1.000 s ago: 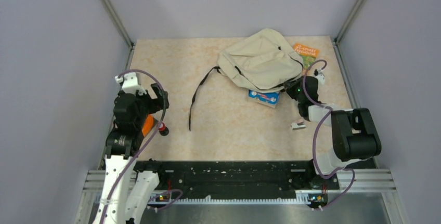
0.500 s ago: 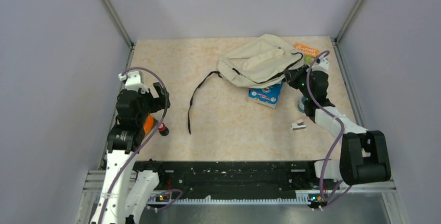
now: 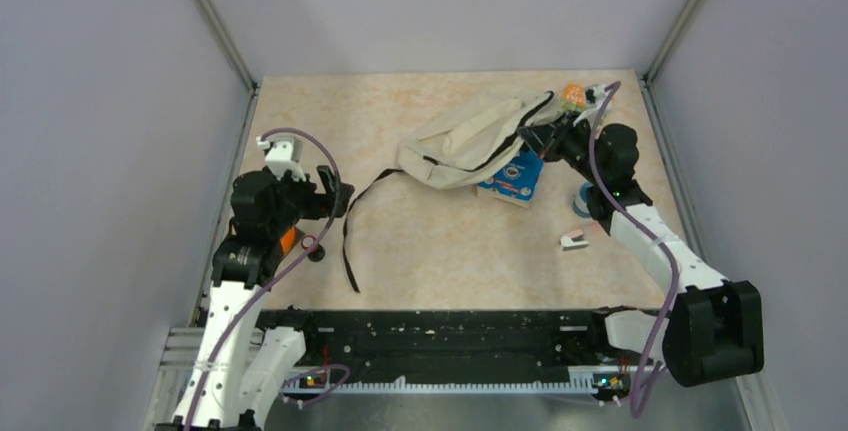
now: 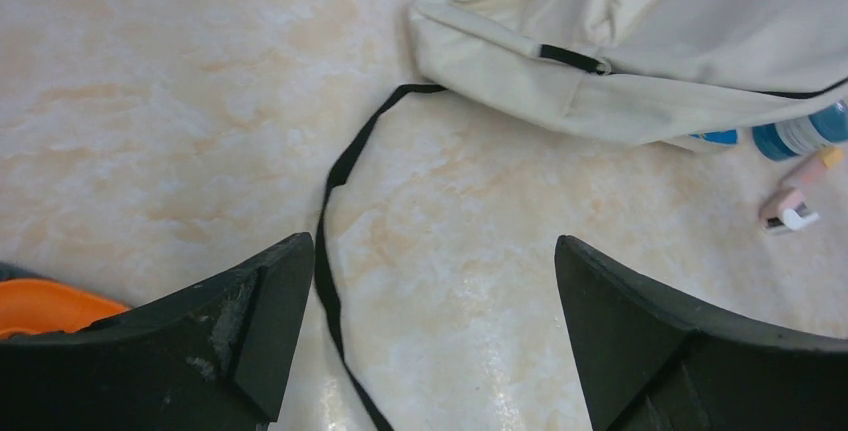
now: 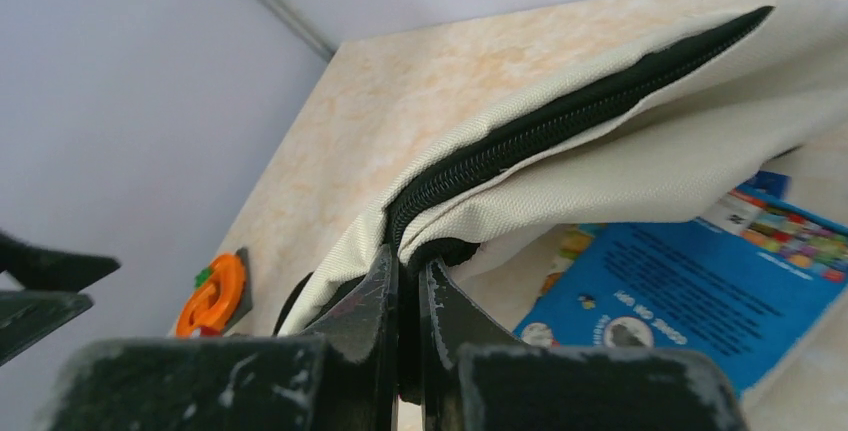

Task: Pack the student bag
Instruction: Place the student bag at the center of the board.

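Left fingers [image 3: 338, 196]: are standing wide apart, holding nothing, hovering over the bare counter [image 3: 440, 271].
Orange piece [image 3: 287, 239]: is lying just left of the left fingers, partly hidden under that arm, with a small red-tipped thing [image 3: 312, 247] touching or just beside it. I cannot tell which.
Black strap [image 4: 335, 251]: is trailing from the bag's left corner and curving down between the left fingers, passing closer to the left one.
Student bag [image 3: 465, 141]: is slumping on the counter well ahead and to the right of the left fingers. Its right end is hanging raised at the right fingers, and the black zipper line is running away from them along the upper fold.
Blue book [image 5: 690, 291]: is lying flat on the counter under the bag's raised edge, just below and beyond the right fingers.
Right fingers [image 5: 408, 301]: are pressing together, pinching the bag's fabric edge partway along the zipper.
Orange-covered thing [image 3: 573, 97]: is peeking out just beyond the right fingers, mostly hidden.
Blue roll [image 3: 582, 201]: is sitting on the counter on the near side of the right fingers, apart from the bag.
Pink-and-white piece [image 3: 574, 241]: is lying nearer still, just beside the roll.
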Motion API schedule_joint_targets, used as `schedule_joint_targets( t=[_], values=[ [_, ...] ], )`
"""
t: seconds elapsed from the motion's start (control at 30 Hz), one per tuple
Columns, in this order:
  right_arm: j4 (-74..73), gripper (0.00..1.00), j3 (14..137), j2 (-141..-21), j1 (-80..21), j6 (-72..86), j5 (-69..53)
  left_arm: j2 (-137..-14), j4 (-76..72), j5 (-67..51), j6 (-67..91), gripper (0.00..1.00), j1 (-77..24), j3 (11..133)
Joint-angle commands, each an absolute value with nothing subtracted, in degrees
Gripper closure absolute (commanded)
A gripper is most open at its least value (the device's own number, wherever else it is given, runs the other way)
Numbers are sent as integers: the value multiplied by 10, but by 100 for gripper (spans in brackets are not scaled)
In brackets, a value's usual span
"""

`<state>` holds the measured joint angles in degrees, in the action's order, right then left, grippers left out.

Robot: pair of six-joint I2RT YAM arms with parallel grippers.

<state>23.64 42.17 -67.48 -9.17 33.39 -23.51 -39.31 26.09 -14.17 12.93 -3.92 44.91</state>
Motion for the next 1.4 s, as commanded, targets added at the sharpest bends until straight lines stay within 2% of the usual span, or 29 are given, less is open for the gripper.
schedule_joint_targets(
  t=[0.0, 0.13, 0.3, 0.43, 0.5, 0.73, 0.8, 0.9, 0.93, 0.97, 1.1, 1.23, 1.37],
  values=[
    [217, 100, 504, -642, -165, 283, -304, -419, 222, -225, 113, 6, -67, 451],
    [174, 100, 533, -643, -228, 236, -318, -416, 220, -225, 107, 5, -94, 447],
    [143, 100, 531, -645, -260, 198, -368, -402, 209, -235, 105, 4, -99, 441],
    [95, 100, 507, -646, -262, 180, -394, -403, 188, -304, 107, 4, -109, 432],
    [60, 100, 490, -642, -262, 167, -340, -415, 184, -329, 105, 4, -127, 432],
    [-48, 100, 484, -658, -262, 122, -118, -453, 197, -298, 89, 3, -193, 434],
    [-49, 89, 486, -669, -262, 123, -90, -461, 200, -290, 89, 3, -199, 435],
    [-44, 46, 484, -682, -262, 136, -58, -474, 209, -266, 88, 3, -205, 438],
    [-44, 35, 484, -684, -262, 142, -48, -479, 213, -257, 88, 3, -208, 439],
    [-44, 29, 483, -686, -262, 148, -38, -481, 215, -250, 87, 3, -209, 440],
    [-62, 18, 475, -670, -262, 166, 21, -488, 219, -233, 90, 3, -212, 440],
    [-80, 17, 452, -630, -262, 185, 47, -499, 222, -230, 92, 3, -217, 440],
    [-64, 17, 403, -591, -262, 235, -11, -518, 242, -200, 92, 6, -226, 450]
  ],
)
